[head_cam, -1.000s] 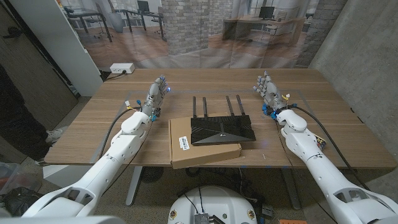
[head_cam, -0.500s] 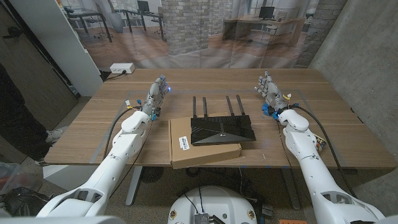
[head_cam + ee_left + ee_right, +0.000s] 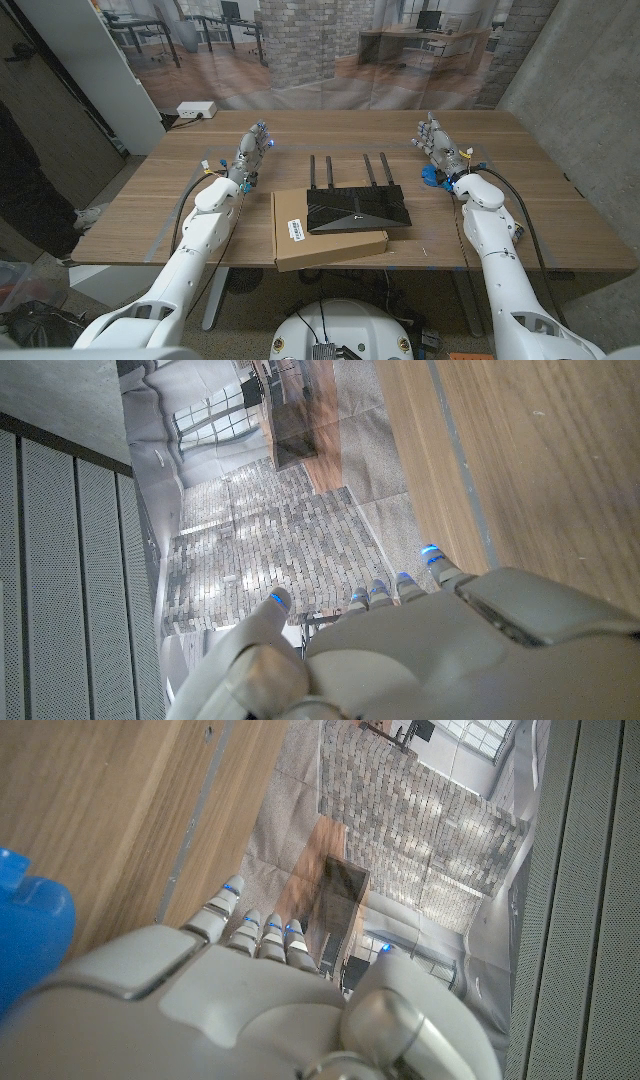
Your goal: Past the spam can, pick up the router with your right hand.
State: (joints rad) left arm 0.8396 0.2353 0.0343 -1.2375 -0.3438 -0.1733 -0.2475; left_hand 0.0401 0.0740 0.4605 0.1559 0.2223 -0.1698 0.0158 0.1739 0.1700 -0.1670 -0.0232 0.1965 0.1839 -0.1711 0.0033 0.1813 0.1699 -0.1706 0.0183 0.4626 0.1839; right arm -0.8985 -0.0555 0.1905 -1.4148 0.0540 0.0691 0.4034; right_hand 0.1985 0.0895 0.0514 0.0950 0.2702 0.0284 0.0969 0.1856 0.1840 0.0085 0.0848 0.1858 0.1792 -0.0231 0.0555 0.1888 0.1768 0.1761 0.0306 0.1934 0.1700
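nothing is picked up yet — the black router [image 3: 357, 207] sits on a flat cardboard box [image 3: 327, 238] mid-counter, well apart from the right robot hand [image 3: 433, 141], which is empty with straight fingers. the left robot hand [image 3: 251, 151] is empty too; the box is closed, contents unseen, and the reach and grasp remain.

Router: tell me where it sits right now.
In the head view the router lies mid-table on a flat cardboard box, antennas up, between both hands, nearer the right hand.
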